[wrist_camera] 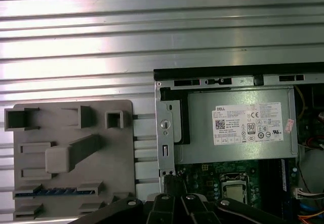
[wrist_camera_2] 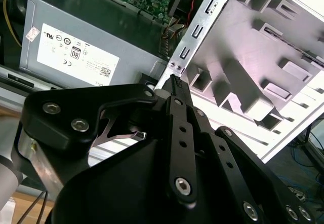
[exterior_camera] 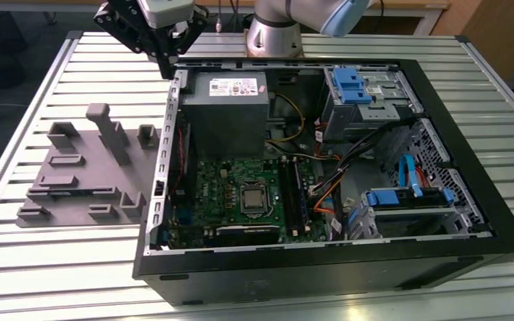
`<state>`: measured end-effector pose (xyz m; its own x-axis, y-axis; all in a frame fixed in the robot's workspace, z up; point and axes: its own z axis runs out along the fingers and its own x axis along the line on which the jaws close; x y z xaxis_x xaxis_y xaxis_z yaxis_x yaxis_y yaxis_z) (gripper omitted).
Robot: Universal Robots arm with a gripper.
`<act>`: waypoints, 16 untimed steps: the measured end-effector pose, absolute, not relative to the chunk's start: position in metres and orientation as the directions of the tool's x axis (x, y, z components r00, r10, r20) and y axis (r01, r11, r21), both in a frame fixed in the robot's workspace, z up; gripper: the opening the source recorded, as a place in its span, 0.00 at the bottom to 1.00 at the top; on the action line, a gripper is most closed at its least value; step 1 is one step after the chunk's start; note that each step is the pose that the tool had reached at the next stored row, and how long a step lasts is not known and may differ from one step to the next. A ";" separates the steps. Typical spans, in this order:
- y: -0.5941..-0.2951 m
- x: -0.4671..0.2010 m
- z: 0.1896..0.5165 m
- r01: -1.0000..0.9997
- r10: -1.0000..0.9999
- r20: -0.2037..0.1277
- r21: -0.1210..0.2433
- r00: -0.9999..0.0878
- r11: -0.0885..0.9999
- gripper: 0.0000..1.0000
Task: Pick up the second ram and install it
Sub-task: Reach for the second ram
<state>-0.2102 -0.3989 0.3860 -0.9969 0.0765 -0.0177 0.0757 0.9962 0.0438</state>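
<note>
The second ram [wrist_camera: 55, 191] shows as a thin dark strip with a bluish edge. It stands in a slot of the grey fixture tray [wrist_camera: 30, 133], on the table beside the open computer case [exterior_camera: 471, 200]. My gripper [exterior_camera: 166, 71] hangs above the case's back corner at the exterior view's left, over the metal side rail [wrist_camera_2: 195, 36] next to the grey power-supply box [exterior_camera: 224, 107]. Its fingers [wrist_camera_2: 177, 100] are pressed together into one tip, with nothing between them. The ram lies well away from the gripper. The long black memory slots [exterior_camera: 289, 194] sit beside the processor socket [exterior_camera: 253, 198].
The grey fixture tray [exterior_camera: 78, 170] carries several upright posts and pockets. Inside the case are blue drive brackets [exterior_camera: 351, 85], loose cables [exterior_camera: 328, 187] and a drive cage [exterior_camera: 409, 207]. The case stands on a ribbed aluminium table [exterior_camera: 51, 267].
</note>
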 end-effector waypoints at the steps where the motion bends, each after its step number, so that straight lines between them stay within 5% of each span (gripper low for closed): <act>1: -0.399 -0.211 0.386 0.076 0.077 -0.018 0.044 -0.997 0.996 0.11; 16: -0.399 -0.219 0.385 0.076 0.076 -0.017 0.044 -0.997 0.996 0.11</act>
<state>-0.2193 -0.3989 0.3848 -0.9969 0.0765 -0.0168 0.0757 0.9962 0.0438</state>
